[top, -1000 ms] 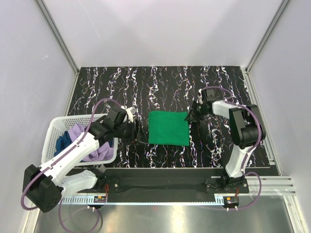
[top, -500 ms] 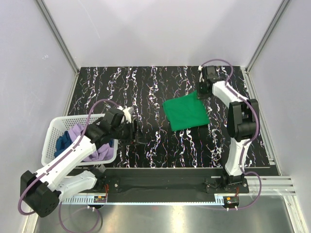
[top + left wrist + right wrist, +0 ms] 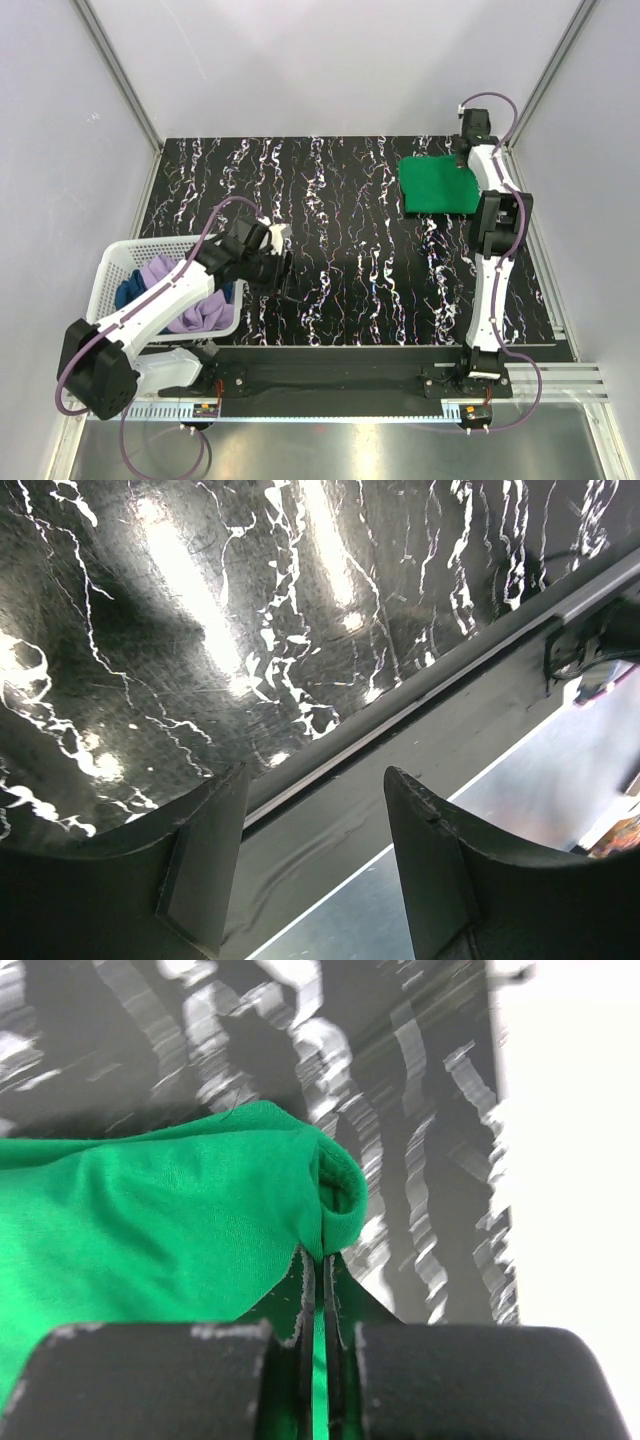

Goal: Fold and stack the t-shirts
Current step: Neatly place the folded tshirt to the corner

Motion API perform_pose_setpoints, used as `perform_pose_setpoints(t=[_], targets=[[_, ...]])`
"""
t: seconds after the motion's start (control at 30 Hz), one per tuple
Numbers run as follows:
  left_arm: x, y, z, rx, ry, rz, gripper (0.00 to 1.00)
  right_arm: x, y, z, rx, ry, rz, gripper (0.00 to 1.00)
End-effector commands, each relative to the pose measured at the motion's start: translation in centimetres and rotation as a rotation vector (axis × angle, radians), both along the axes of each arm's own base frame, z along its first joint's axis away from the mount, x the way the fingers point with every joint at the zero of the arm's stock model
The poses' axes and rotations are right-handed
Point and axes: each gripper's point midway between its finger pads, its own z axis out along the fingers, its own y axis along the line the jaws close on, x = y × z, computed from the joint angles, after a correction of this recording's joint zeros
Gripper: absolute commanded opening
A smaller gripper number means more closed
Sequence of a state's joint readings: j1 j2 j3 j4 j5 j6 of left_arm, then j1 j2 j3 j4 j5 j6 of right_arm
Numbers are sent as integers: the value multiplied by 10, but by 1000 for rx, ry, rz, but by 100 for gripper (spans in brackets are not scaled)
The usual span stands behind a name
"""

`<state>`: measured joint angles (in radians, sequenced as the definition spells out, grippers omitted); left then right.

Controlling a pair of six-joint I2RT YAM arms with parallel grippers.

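Observation:
The folded bright green t-shirt [image 3: 438, 185] lies at the far right corner of the black marbled table. My right gripper [image 3: 463, 160] is shut on its far right edge; in the right wrist view the green cloth [image 3: 170, 1230] is pinched between the closed fingers [image 3: 318, 1290]. The lilac t-shirt [image 3: 185, 300] and the dark blue t-shirt [image 3: 130, 293] lie crumpled in the white lattice basket [image 3: 105, 275] at the left. My left gripper [image 3: 282, 272] is open and empty beside the basket, low over the table; its view [image 3: 315, 820] shows only the table's front edge.
The right arm is stretched far along the right wall. The metal rail [image 3: 350, 370] with the arm bases runs along the table's near edge. Grey walls close the table on three sides.
My right gripper has dragged the green t-shirt from the table's middle to the far right corner. My left gripper has stayed nearly still beside the basket.

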<state>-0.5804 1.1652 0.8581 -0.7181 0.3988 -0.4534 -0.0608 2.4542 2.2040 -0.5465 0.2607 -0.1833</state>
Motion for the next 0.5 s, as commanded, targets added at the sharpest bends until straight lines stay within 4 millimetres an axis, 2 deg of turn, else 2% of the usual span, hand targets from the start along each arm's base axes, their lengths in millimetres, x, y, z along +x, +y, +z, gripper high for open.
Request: perform_pose_setpoints(t=[0.0,0.03,0.07,0.13,0.17,0.2,0.23,0.27,0.3,0.33,0.37,0.47], targets=[[9,0,15,-35,-74,-72,61,35,-38,16,-151,-98,21,0],[10,2,14,-34,-70,-66,61,44,-45,28,-169,-136,10,0],[13,7,11,-32,-57,-49,61,47,-51,9,-176,-113,7,0],[14,12,9,-27,-46,-48,61,56,-69,18,-204,-153,-23,0],[14,14,7,-15,-36,-43,61,58,-74,11,-216,-156,-33,0],[15,15,7,-10,-43,-54,61,66,-80,18,-252,-200,-30,0],[15,15,6,-9,-45,-62,61,70,-83,18,-274,-216,-30,0],[15,15,5,-7,-47,-63,61,75,-85,10,-285,-225,-28,0],[15,16,2,5,-42,-69,61,81,-86,13,-298,-248,-26,0],[15,17,1,10,-39,-71,61,87,-89,24,-316,-283,-39,0],[15,18,0,16,-34,-72,61,88,-91,19,-328,-284,-45,0],[16,19,-1,32,-31,-81,61,93,-100,24,-359,-331,-69,0]])
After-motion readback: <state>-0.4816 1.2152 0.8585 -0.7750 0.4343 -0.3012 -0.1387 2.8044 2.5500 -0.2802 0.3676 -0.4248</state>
